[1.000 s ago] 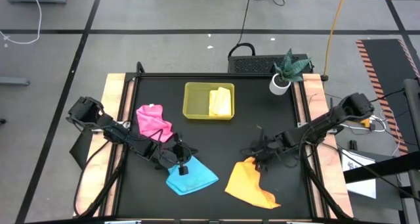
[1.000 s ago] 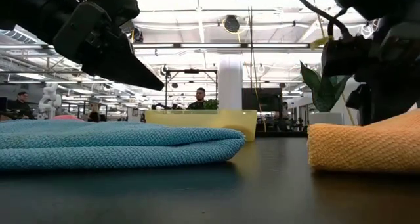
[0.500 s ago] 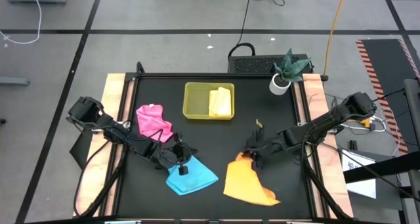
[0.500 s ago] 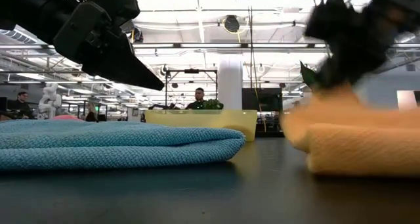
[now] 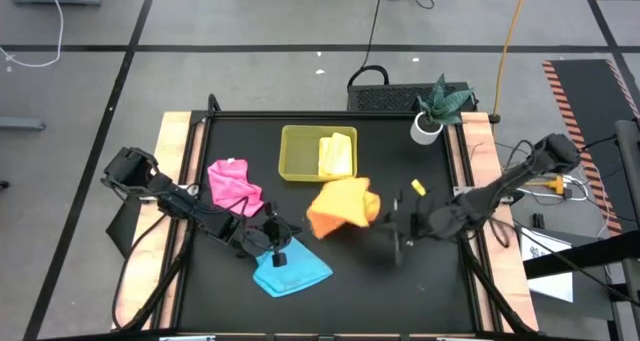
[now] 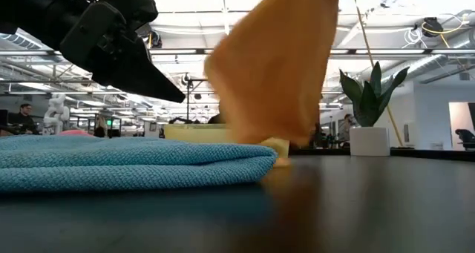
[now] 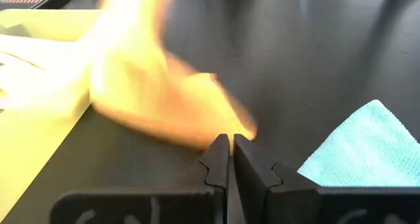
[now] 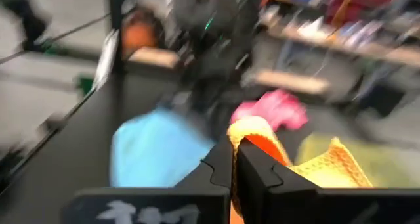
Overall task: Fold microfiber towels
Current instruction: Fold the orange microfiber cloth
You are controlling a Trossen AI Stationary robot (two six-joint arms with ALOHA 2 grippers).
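On the black desk (image 5: 420, 291) with its wooden side edges, the largest thing in play is the soft orange microfiber towel (image 5: 342, 207), hanging bunched in the air over the desk's middle, just in front of the shallow yellow-green plastic tray (image 5: 298, 169) at the middle of the far edge. The right gripper (image 8: 234, 159), reaching in from the right edge, has its jaws clamped together on a pinch of that cloth and carries it clear of the surface. A pale yellow folded towel (image 5: 337, 156) already lies inside the tray. The sky-blue microfiber towel (image 5: 292, 268) lies spread near the middle of the near edge, and the left gripper (image 7: 231, 145) hangs just above it, jaws together and holding nothing. The crumpled pink microfiber towel (image 5: 235, 184) sits toward the left edge, beside the left arm. A small potted plant (image 5: 436, 109) stands in a white pot at the far right corner.

The step in hand looks like lifting the orange towel to shake it out or move it. Next it probably has to be laid flat on bare desk, with the hanging corners opened, before any fold can be made.
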